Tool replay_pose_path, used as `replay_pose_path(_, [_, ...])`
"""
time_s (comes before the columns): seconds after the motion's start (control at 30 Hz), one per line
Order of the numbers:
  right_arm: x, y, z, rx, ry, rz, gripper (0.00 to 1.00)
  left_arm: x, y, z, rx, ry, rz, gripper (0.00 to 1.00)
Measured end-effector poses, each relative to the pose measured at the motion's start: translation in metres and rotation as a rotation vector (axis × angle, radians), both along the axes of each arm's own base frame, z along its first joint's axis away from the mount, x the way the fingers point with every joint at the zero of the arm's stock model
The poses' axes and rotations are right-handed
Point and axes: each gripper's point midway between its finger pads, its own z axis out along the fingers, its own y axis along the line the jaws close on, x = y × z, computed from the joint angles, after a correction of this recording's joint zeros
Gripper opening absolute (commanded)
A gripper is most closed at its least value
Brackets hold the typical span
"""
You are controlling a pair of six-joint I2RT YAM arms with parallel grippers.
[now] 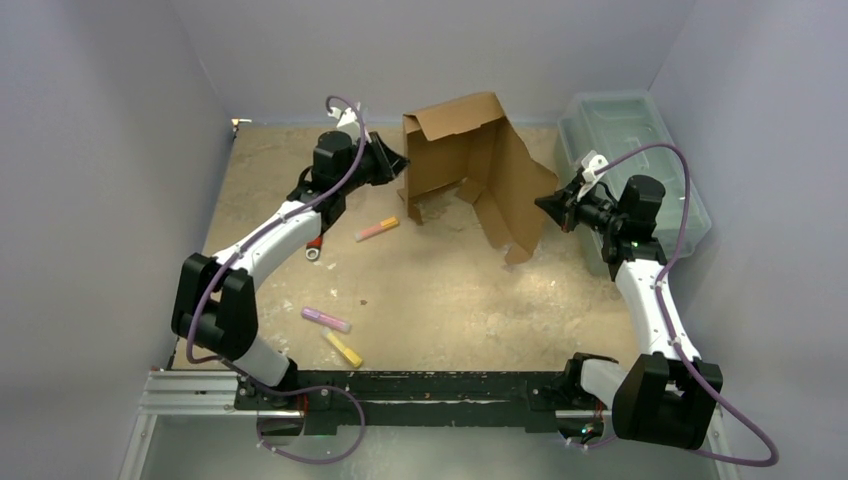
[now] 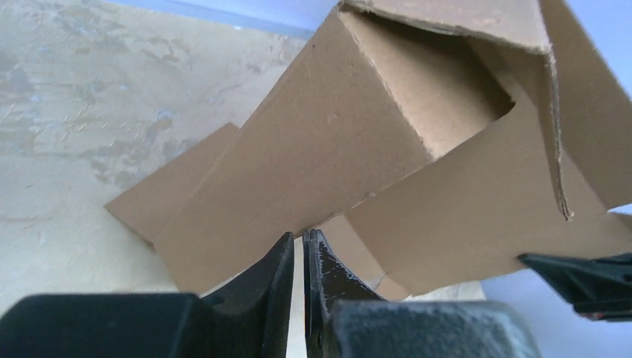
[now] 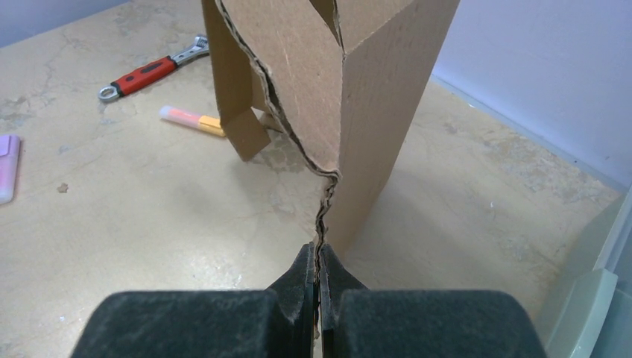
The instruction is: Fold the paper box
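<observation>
The mottled tan desk [image 1: 440,290] carries the paper box [image 1: 460,160] at its far middle. The box stands half-formed on edge, with its open hollow facing the arms, one loose panel trailing down to the right and a narrow flap reaching the desk on the left. A pale-green plastic bin [image 1: 620,120] sits at the far right, just beyond the right arm. The left pincer [image 1: 395,160] is narrowed almost to nothing, and its tips appear to sit empty at the lower edge of the box's left wall, as the left wrist view shows. The right pincer [image 1: 545,203] is fully closed on the ragged edge of the trailing right panel, which runs straight into its tips in the right wrist view. With only the right side held, the step in hand looks like bringing the walls square and tucking a flap in. To do this well, one grip should act as an anchor while the other swings its panel along the scored crease. The move should be slow, since thin cardboard held at an edge may tear or buckle if it is twisted. The box should keep contact with the desk so it does not pivot. A red-handled wrench [image 1: 315,245] and an orange-and-pink marker [image 1: 377,229] lie near the box's left flap and could snag it. Two more markers [image 1: 326,319] lie close together, nearer the arm bases.
</observation>
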Motion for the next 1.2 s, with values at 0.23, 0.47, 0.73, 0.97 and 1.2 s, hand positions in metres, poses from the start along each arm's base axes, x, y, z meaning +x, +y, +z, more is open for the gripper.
replay_pose_path(0.23, [0.001, -0.001, -0.001, -0.001, 0.004, -0.005, 0.0, 0.014, -0.012, 0.002, -0.071, 0.005, -0.004, 0.11])
replay_pose_path(0.47, [0.005, -0.006, -0.002, 0.007, 0.018, -0.042, 0.0, 0.008, -0.001, -0.002, -0.08, 0.017, -0.025, 0.15])
replay_pose_path(0.73, [0.009, -0.013, -0.002, 0.01, 0.023, -0.086, 0.0, -0.004, 0.037, 0.009, -0.05, -0.007, -0.014, 0.21])
replay_pose_path(0.97, [0.011, -0.016, -0.002, 0.005, 0.023, -0.106, 0.0, -0.018, 0.053, 0.03, 0.006, -0.065, -0.03, 0.23])
replay_pose_path(1.2, [0.012, -0.016, -0.002, 0.004, 0.023, -0.11, 0.0, -0.014, 0.052, 0.085, 0.177, -0.213, -0.099, 0.61])
